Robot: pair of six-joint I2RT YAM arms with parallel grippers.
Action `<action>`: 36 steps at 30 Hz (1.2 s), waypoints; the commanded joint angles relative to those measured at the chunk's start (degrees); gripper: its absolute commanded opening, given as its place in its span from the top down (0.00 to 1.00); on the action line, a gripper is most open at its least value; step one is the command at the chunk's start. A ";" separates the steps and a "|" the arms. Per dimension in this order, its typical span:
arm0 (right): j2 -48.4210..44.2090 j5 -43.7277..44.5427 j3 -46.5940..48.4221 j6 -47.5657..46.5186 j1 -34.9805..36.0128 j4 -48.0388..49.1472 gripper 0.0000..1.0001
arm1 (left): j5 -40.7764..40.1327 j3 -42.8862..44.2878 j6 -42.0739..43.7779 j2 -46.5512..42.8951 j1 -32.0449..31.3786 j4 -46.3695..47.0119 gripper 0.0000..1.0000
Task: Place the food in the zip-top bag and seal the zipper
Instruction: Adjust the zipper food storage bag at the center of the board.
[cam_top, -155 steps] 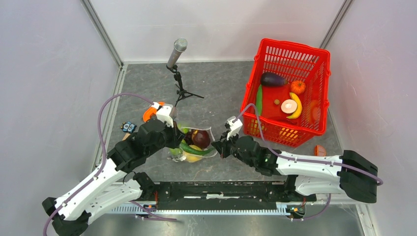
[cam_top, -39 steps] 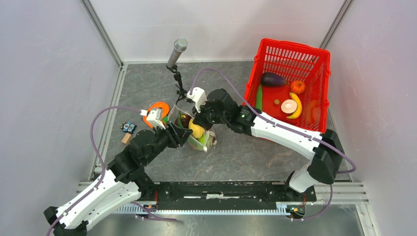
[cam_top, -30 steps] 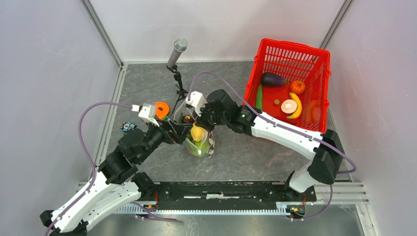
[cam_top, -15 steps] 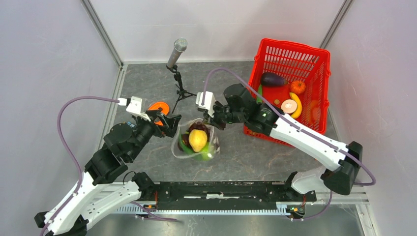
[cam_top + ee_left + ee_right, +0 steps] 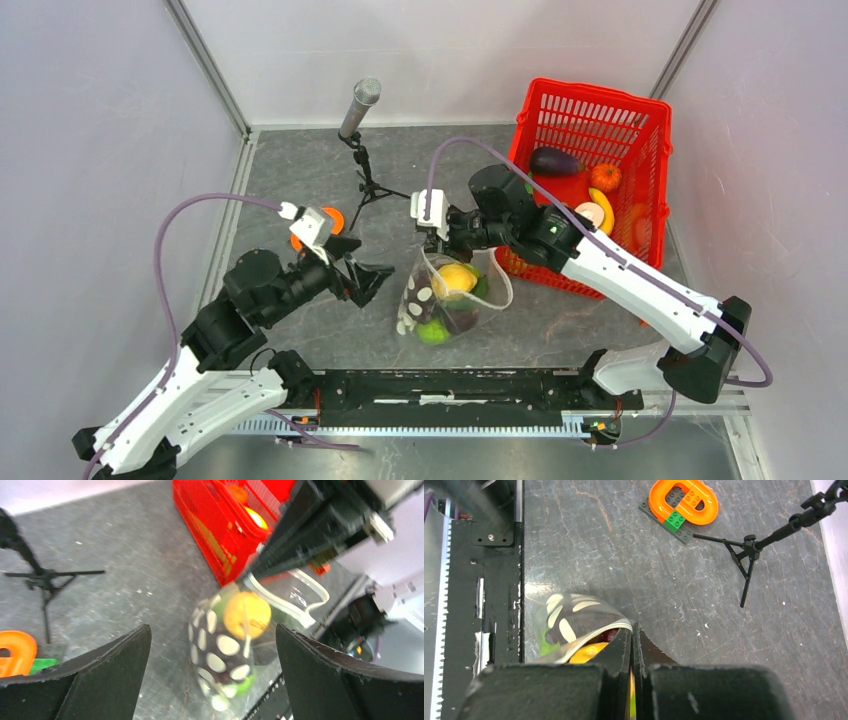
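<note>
The clear dotted zip-top bag (image 5: pixel 428 300) hangs from my right gripper (image 5: pixel 437 243), which is shut on its upper rim. The bag's mouth gapes open and the zipper (image 5: pixel 497 296) curves round it. Inside lie food pieces: a yellow lemon (image 5: pixel 455 277), dark grapes (image 5: pixel 462 317) and a green fruit (image 5: pixel 433 332). In the right wrist view the jaws (image 5: pixel 634 628) pinch the rim beside the lemon (image 5: pixel 586 653). My left gripper (image 5: pixel 369 283) stands open just left of the bag, apart from it. The bag (image 5: pixel 223 652) shows between its fingers (image 5: pixel 100 675).
A red mesh basket (image 5: pixel 640 105) at the back right holds more toy food: an eggplant (image 5: pixel 553 161), an orange, a banana and a long green vegetable. A microphone on a tripod (image 5: pixel 360 120) stands behind the bag. An orange ring (image 5: pixel 683 501) lies at the left.
My right gripper has carried the bag up. The left gripper has drawn back from the bag and now faces it from the left, open.
</note>
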 commanded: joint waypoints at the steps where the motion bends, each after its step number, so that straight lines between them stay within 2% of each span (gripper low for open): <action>1: 1.13 -0.16 -0.11 0.66 -2.67 6.26 1.00 | 12.90 -4.85 3.10 -0.53 -0.03 5.44 0.01; 4: 4.77 -1.48 1.77 2.11 -4.44 7.88 1.00 | 17.89 -7.01 2.78 0.30 -0.03 9.26 0.04; 8: 11.51 -5.21 6.26 0.25 -5.34 6.37 1.00 | 17.08 -9.59 4.11 2.44 -0.11 11.51 0.05; 13: 18.37 -8.62 12.78 -0.73 -6.79 4.53 1.00 | 5.32 -11.68 4.40 4.02 -0.12 12.61 0.08; 16: 20.60 -10.12 14.87 -0.99 -7.28 3.26 1.00 | -8.23 -12.50 2.17 2.73 -0.12 13.14 0.10; 20: 20.49 -10.45 14.79 -0.66 -7.45 3.77 1.00 | -12.73 -12.86 3.16 -0.77 -0.12 14.97 0.05; 25: 18.67 -9.15 12.74 -1.77 -7.58 4.38 1.00 | -9.17 -15.20 5.80 -2.40 -0.12 18.25 0.00; 33: 20.37 -9.94 13.36 -5.52 -8.26 1.55 1.00 | 3.84 -17.64 19.00 1.27 -0.04 21.90 0.00; 36: 20.51 -10.71 13.59 -7.55 -8.53 -0.18 1.00 | 4.95 -18.68 23.62 0.98 0.82 21.82 0.00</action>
